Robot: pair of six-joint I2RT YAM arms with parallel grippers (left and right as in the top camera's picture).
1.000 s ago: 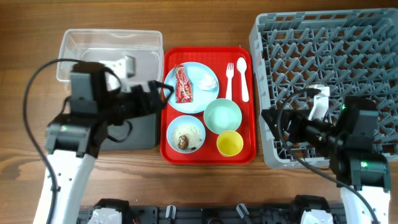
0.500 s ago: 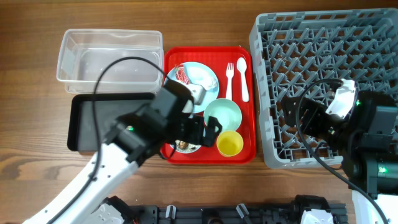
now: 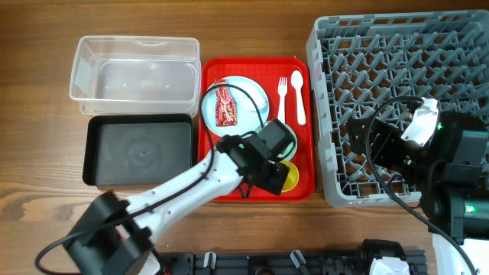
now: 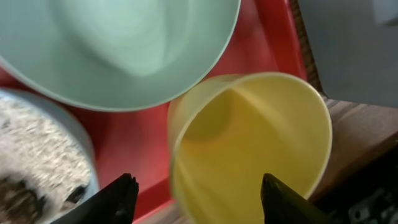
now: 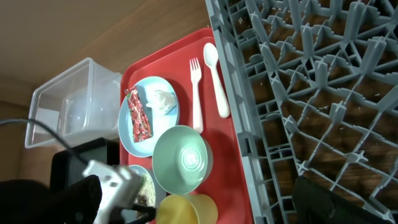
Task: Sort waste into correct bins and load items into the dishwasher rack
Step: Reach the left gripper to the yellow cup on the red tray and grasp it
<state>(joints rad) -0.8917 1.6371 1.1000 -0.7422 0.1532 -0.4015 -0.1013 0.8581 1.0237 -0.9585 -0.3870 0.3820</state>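
Over at the left of the wooden surface [image 3: 38, 206] sits the clear tub [image 3: 76, 76], with the black tray [image 3: 137, 153] just beside it on the robot's side. Next comes the red serving tray [image 3: 306, 69]. At its far end the pale blue plate [image 5: 163, 121] carries the red wrapper [image 3: 225, 105] and the white tissue [image 5: 163, 99]. The fork [image 3: 282, 98] and spoon [image 3: 297, 95] lie side by side just right of the plate. From above, the left arm covers the near half of this tray, so only a sliver of yellow shows there. The left wrist camera fills that in. The left end effector [image 4: 198, 186] is closing, its fingers [image 4: 118, 199] on either side of the yellow cup [image 4: 249, 130], which stands upright in the tray's near right corner. Whether either finger touches the cup I cannot tell. The mint green bowl [image 4: 118, 50] is right against the cup, and the blue bowl [image 4: 78, 124] to its left holds the rice grains [image 4: 31, 143] with brown scraps. The right wrist camera shows the mint bowl whole, which the overhead does not. Right of the tray stands the grey rack [image 3: 397, 61], with the right arm above its near part. Only a dark edge of the right end effector [image 5: 323, 202] shows, but it is released.
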